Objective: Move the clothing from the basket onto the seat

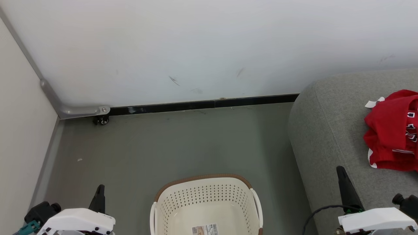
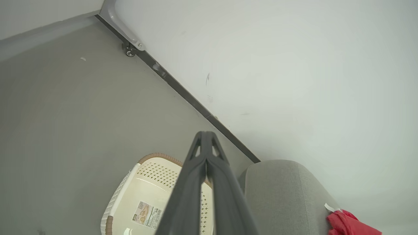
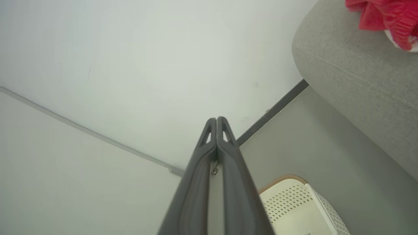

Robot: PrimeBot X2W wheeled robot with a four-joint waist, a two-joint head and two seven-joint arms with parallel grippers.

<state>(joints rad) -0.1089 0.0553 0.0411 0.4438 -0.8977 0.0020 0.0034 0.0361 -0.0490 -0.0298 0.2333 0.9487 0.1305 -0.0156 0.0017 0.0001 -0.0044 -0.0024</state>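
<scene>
The red clothing lies bunched on the grey seat at the right edge of the head view, white tag showing. The cream basket with a brown rim stands on the floor at bottom centre; only a barcode sticker shows inside it. My left gripper is shut at the lower left, left of the basket. My right gripper is shut at the lower right, over the seat's front. In the left wrist view the shut gripper points over the basket. The right wrist view shows its shut gripper, with the clothing at top right.
A white wall with a dark baseboard runs behind the floor. A second pale wall closes the left side, with a metal corner bracket and a small caster at their joint. Grey floor lies between the basket and wall.
</scene>
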